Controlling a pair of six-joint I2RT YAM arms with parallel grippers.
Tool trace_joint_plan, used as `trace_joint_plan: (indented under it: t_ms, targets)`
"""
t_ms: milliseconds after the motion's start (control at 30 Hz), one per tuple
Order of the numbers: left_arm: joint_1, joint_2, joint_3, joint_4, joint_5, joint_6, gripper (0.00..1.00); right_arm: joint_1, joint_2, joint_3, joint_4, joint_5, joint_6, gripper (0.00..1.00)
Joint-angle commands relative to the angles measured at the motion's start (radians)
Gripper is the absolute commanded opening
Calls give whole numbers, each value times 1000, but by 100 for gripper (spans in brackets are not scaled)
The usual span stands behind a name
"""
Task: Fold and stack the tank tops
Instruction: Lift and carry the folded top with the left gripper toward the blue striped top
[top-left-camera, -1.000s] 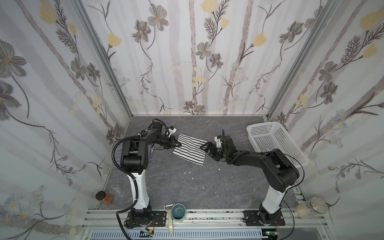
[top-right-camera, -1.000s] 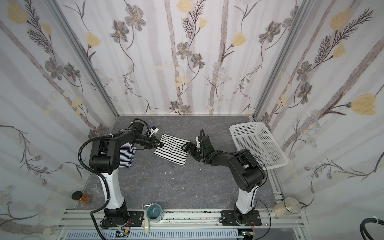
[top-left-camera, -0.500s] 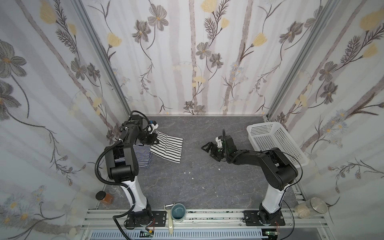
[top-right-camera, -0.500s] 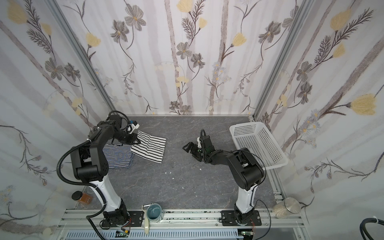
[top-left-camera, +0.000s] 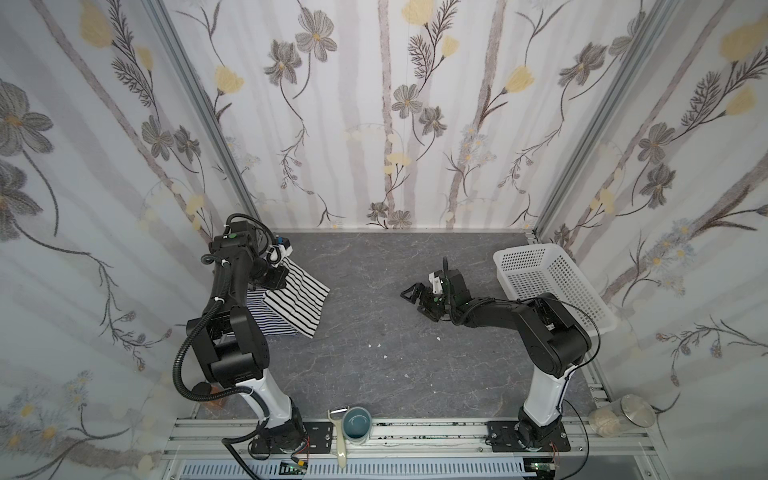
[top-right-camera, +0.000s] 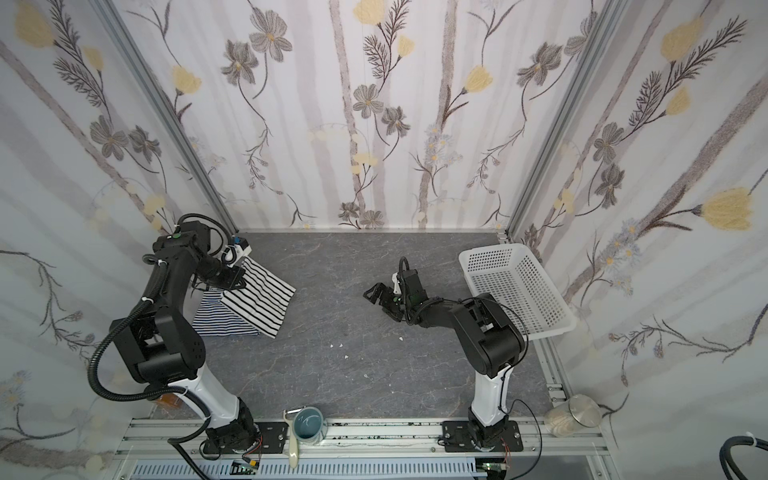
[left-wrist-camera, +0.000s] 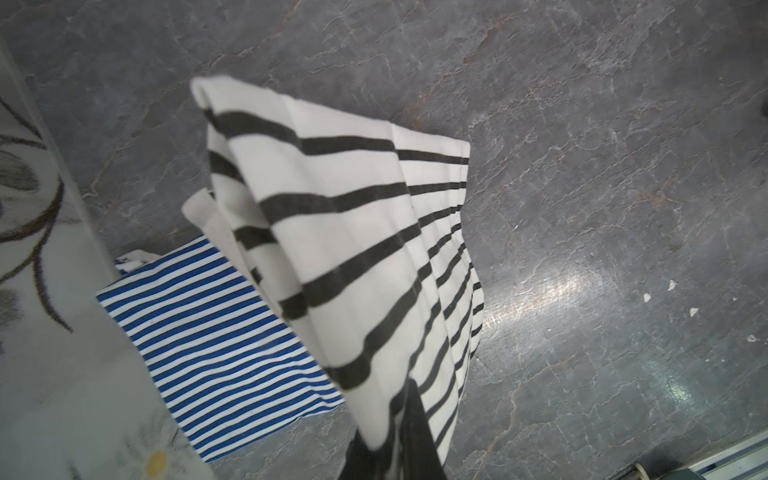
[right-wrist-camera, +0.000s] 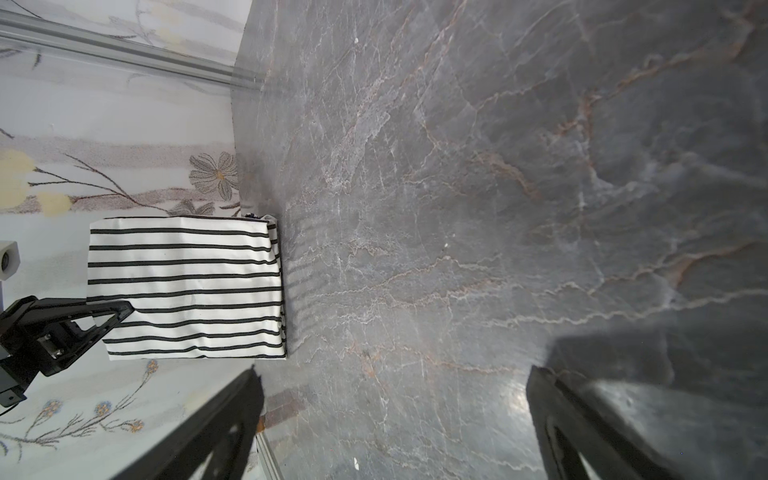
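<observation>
Front rail, nearer than the basket (top-left-camera: 524, 251): a blue-grey mug (top-left-camera: 357, 424) with a peeler (top-left-camera: 340, 440) touching its side, both well off toward the middle. A glass jar (top-left-camera: 623, 419) with a metal lid lies on its side past the worktop's (top-left-camera: 395, 353) corner, also nearer than the basket.

Worktop: grey marbled slab with a few white crumbs scattered mid-way.

Right tool (top-left-camera: 417, 302): low over the worktop, near the basket on its inner side. Its jaws are spread wide and released, with nothing in them. The right wrist view shows only bare stone between the fingers (right-wrist-camera: 232, 415).

Tank tops: both at the edge of the worktop opposite the basket, by the side wall.
- Navy-striped top (top-left-camera: 274, 322) lies flat as a folded rectangle.
- Black-striped top (top-left-camera: 297, 297) is folded and pinched at its far edge by the left tool (top-left-camera: 277, 277), which is clenched on the cloth. It hangs raised and slanted, its free end reaching down toward the worktop. It covers the basket-facing part of the navy-striped top, skewed rather than square on it.

Farthest: the basket itself, white and perforated, sitting against the side wall on the right arm's side.
</observation>
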Motion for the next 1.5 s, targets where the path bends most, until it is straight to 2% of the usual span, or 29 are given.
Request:
trace_joint_plan:
  t_ms: [0, 633, 1000, 1133, 1467]
  targets:
    - [17, -8, 32, -53, -25, 49, 0, 1, 7, 11, 29, -17, -2, 100]
    - [150, 38, 173, -136, 5, 131, 0, 10, 12, 12, 32, -15, 2, 100]
    - [283, 228, 254, -133, 113, 182, 0, 19, 12, 20, 15, -8, 2, 100]
    - [280, 183, 227, -142, 177, 202, 0, 18, 7, 11, 11, 2, 0, 99]
    - [202, 55, 252, -175, 198, 175, 0, 24, 33, 23, 36, -7, 12, 99]
